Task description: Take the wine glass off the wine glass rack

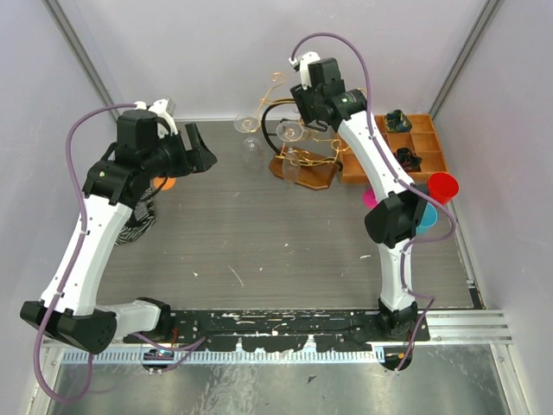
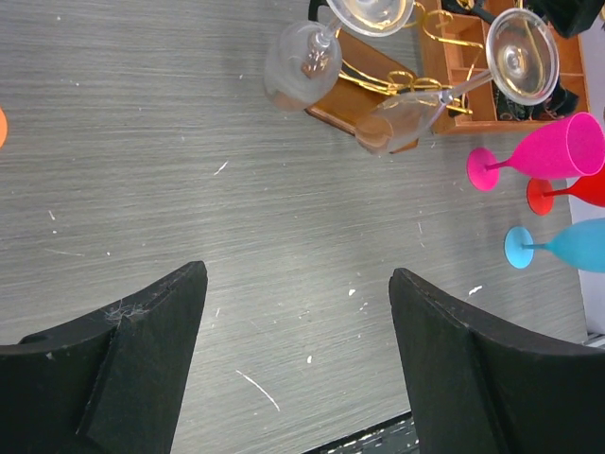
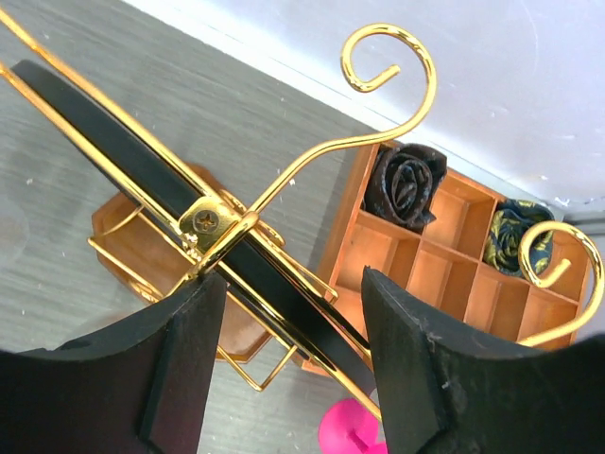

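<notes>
Black right gripper (image 3: 291, 288) jaws stand spread either side of the dark hoop of the wine glass rack (image 3: 203, 225). Left gripper (image 2: 298, 284) jaws, also spread, hover over the tabletop (image 2: 189, 170). One wine glass (image 2: 301, 68) hangs bowl-down on the rack, its foot partly cut off by the frame edge. Behind, an orange tray (image 3: 442, 270) holds dark rolled fabric (image 3: 408, 184); a pink goblet (image 2: 558, 151) lies near it.

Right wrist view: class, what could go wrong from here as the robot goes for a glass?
The open right gripper frames wire of the wine glass rack, not a glass: closing might grab and tip the rack. The hanging wine glasses crowd together; pulling one could knock another.
</notes>
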{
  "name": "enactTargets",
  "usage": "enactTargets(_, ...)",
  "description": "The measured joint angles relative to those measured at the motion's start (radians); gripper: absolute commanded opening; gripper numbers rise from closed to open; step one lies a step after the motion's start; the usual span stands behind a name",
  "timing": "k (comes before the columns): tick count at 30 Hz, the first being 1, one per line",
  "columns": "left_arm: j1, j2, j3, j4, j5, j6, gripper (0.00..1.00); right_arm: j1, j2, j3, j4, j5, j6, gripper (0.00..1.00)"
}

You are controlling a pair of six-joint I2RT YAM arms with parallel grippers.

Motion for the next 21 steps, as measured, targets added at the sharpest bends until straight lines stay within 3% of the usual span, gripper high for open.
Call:
enactTargets(11, -0.001, -0.010, -0.034, -0.005, -0.001, 0.002, 0.86, -0.002, 0.107, 0.097, 0.102, -0.051, 0.029, 0.63)
enactTargets(17, -0.001, -0.014, -0.034, -0.005, 0.000, 0.003, 0.87, -0.002, 0.137, 0.119, 0.137, -0.083, 0.067, 0.77)
enactTargets(21, -0.001, -0.014, -0.034, -0.006, -0.004, 0.003, 0.90, -0.002, 0.135, 0.088, 0.160, -0.086, 0.082, 0.79)
